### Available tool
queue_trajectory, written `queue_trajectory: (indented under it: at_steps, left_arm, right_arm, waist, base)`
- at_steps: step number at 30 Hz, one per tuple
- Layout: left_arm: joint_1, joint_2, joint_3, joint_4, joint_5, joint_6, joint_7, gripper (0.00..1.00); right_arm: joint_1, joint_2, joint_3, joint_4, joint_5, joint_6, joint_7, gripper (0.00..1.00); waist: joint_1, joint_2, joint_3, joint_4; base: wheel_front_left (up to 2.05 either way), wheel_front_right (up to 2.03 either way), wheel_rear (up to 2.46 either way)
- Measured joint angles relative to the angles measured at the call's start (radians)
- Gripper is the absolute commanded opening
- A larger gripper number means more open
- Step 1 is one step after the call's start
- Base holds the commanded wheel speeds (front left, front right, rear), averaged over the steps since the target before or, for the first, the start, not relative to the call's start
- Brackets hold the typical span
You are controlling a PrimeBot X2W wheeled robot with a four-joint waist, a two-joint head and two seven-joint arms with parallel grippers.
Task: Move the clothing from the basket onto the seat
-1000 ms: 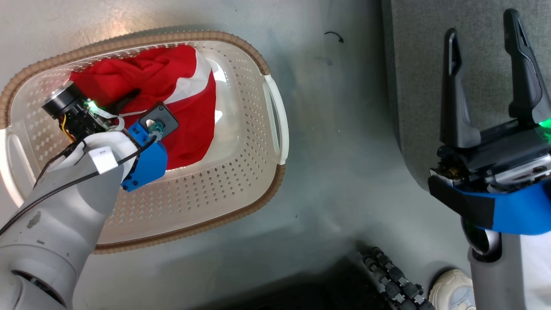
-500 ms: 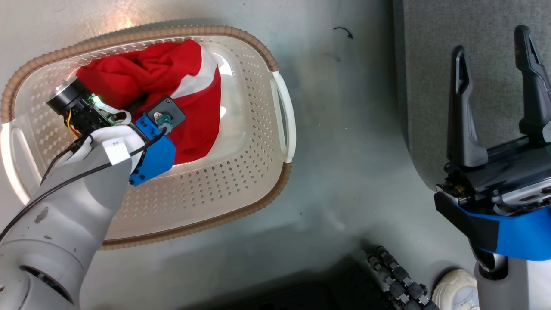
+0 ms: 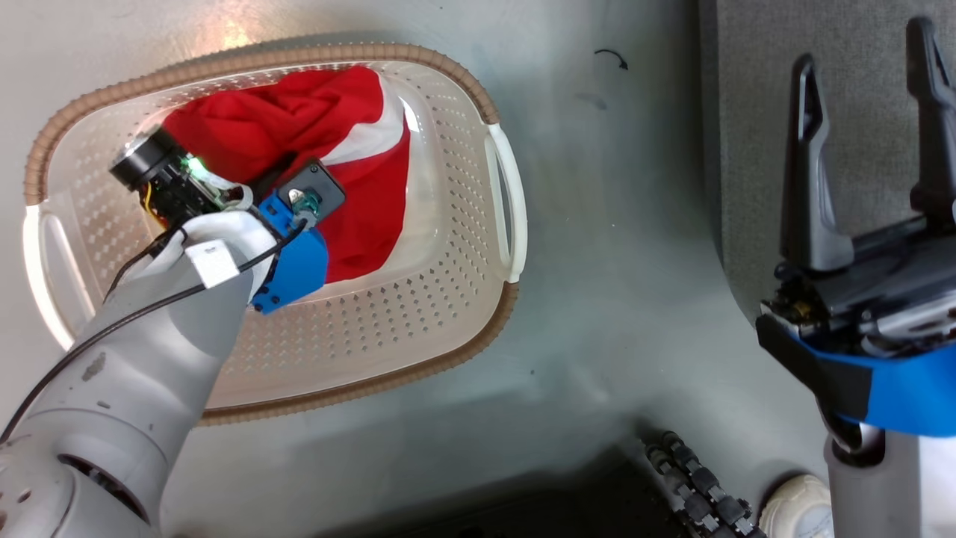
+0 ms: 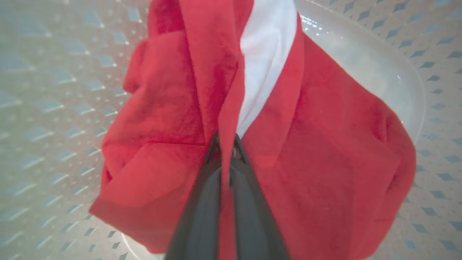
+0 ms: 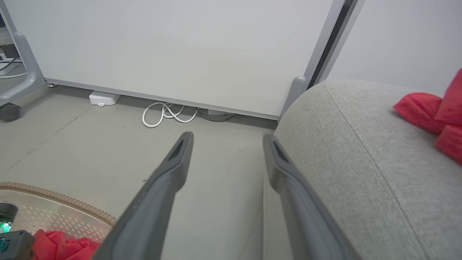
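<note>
Head view: crumpled red-and-white cloth garment [image 3: 358, 142] in the cream perforated plastic basket [image 3: 388, 321], right gripper [image 3: 863, 45] spread wide by the grey fabric seat [image 3: 747, 112]; left wrist view: left gripper [image 4: 225, 139] clamped on a thin pinch of it, so lift slowly; right wrist view: lay it beside the other red garment [image 5: 422, 108] on the seat.

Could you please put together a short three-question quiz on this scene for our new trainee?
1. True or false: the left gripper is shut on the red garment in the basket.
2. Choose one: the right gripper is A) open and empty, B) clamped on cloth, C) down inside the basket.
3. Fill in: a second garment, also red, lies on the grey ____.
Key: 1 true; 2 A; 3 seat.
</note>
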Motion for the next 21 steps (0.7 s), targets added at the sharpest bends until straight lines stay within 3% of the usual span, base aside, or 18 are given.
queue_trajectory:
  at_steps: [12,17,21]
  left_arm:
    - [0.041,-0.048,0.044,-0.030,-0.075,-0.015,-0.094,0.00]
    - [0.074,-0.049,0.072,-0.081,-0.099,0.001,-0.097,0.00]
    - [0.126,-0.023,0.124,-0.197,-0.121,0.031,-0.099,0.00]
  right_arm:
    - [-0.028,0.000,-0.020,0.075,0.004,0.000,0.000,1.00]
    - [-0.028,0.000,-0.030,0.098,0.006,0.000,0.000,1.00]
    - [-0.021,0.000,-0.035,0.136,0.013,0.000,0.000,1.00]
  waist:
    - [-0.0001,0.0000,-0.118,0.048]
    - [-0.0001,0.0000,-0.175,0.065]
    - [-0.0001,0.0000,-0.253,0.084]
  base:
    - [0.00,0.00,0.00]
    - [0.00,0.00,0.00]
    - [0.00,0.00,0.00]
